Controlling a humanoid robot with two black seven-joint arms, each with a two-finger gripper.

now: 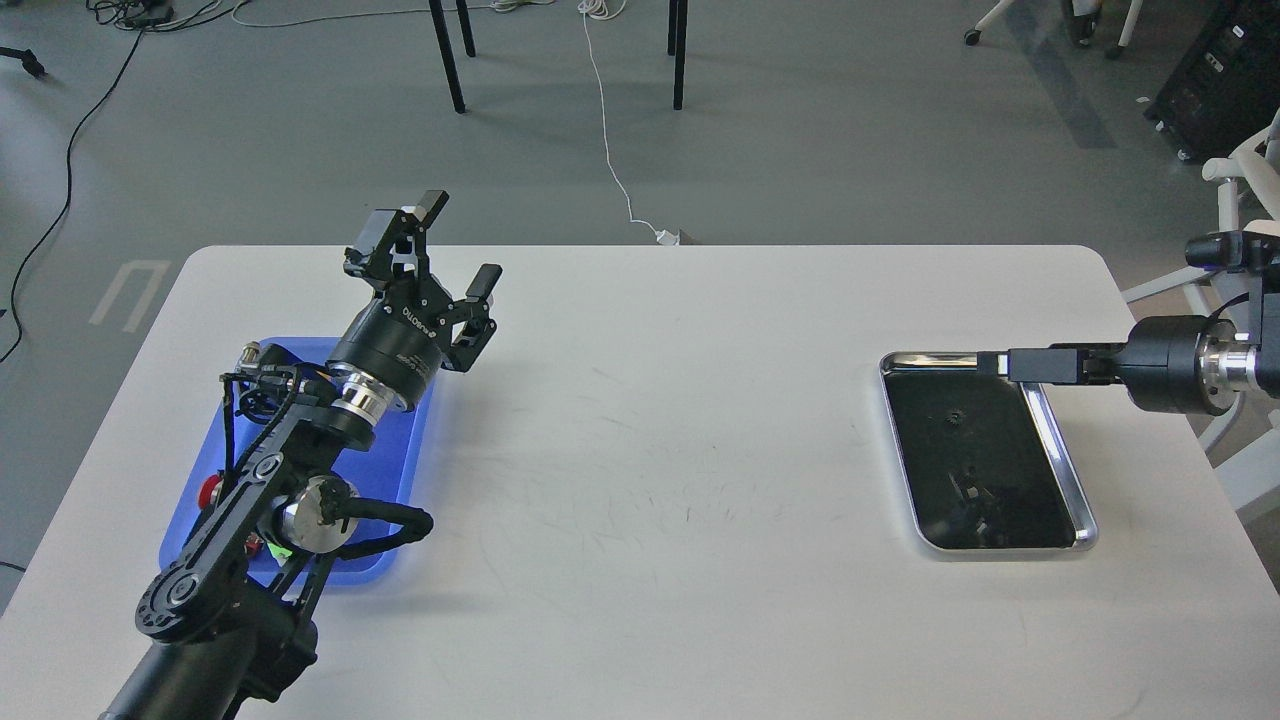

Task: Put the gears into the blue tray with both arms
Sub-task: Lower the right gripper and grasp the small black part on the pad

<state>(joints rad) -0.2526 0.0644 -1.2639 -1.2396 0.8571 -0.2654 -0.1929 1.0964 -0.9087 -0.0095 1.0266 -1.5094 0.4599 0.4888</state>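
The blue tray [408, 455] lies at the table's left, largely covered by my left arm. My left gripper [458, 243] stands open and empty, raised above the tray's far right corner and pointing away from me. A tiny black gear [948, 417] lies on the dark inside of the silver tray [1066, 472] at the right; further dark specks near its middle are hard to tell from reflections. My right gripper [992, 364] comes in slanting down from the right, its tip over the silver tray's far right corner. It is seen side-on, so its fingers cannot be told apart.
A red push-button [212, 490] peeks out beside my left arm in the blue tray; other contents are partly hidden. White tabletop stretches between the two trays. A white chair [1245, 200] stands off the table's right edge. Chair legs and cables are on the floor beyond.
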